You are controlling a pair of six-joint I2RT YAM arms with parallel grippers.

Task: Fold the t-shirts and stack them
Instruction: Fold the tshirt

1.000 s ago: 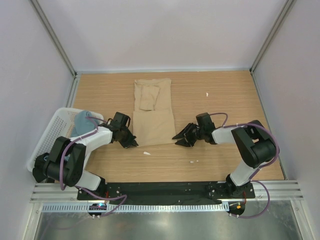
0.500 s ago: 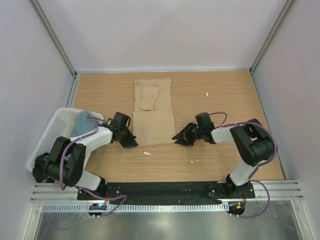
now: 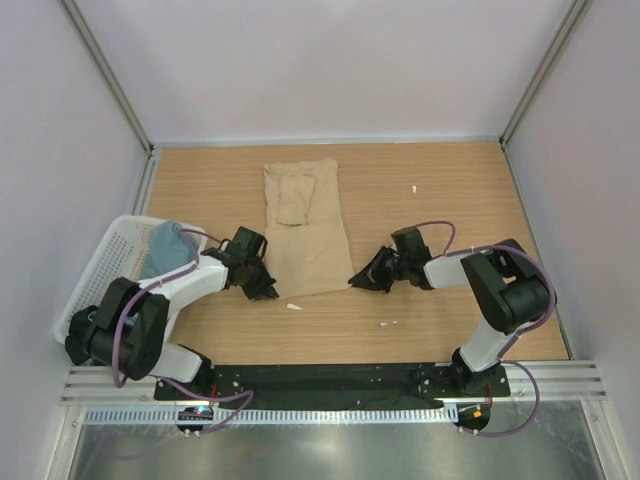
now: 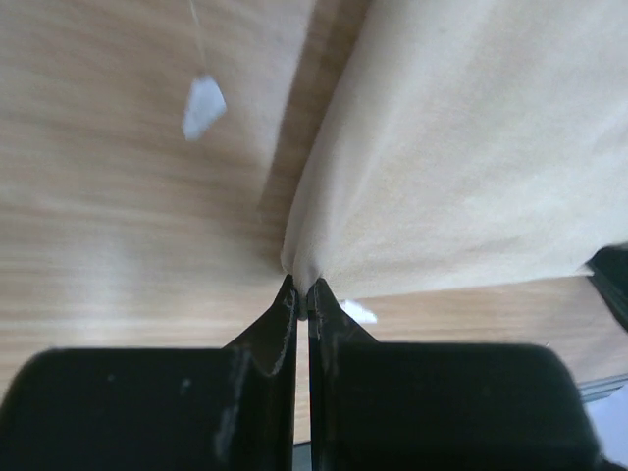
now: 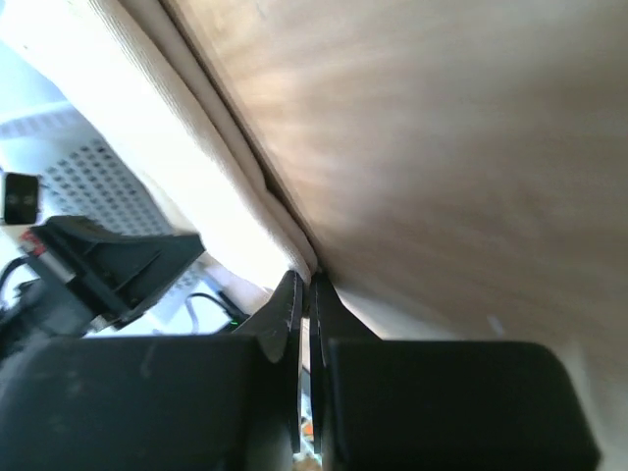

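**Item 1, tan t-shirt** point(image 3: 305, 228): lies on the counter point(image 3: 450, 210) as a long narrow panel, sleeves already turned in.

**Item 2, left claw** point(image 3: 268, 291): clenched on that shirt's near-left corner.

**Item 3, right claw** point(image 3: 356, 280): clenched on its near-right corner (the cloth edge shows pinched between the jaws).

**Item 4, grey-blue t-shirt** point(image 3: 163, 247): left of the tan shirt, bunched in the white basket point(image 3: 100, 275).

**Step in hand**, by your likely reading: dragging the shirt towards the counter's near edge.

**Next:** you need both corners pulled together evenly towards the near edge of the counter, so the panel stays square.
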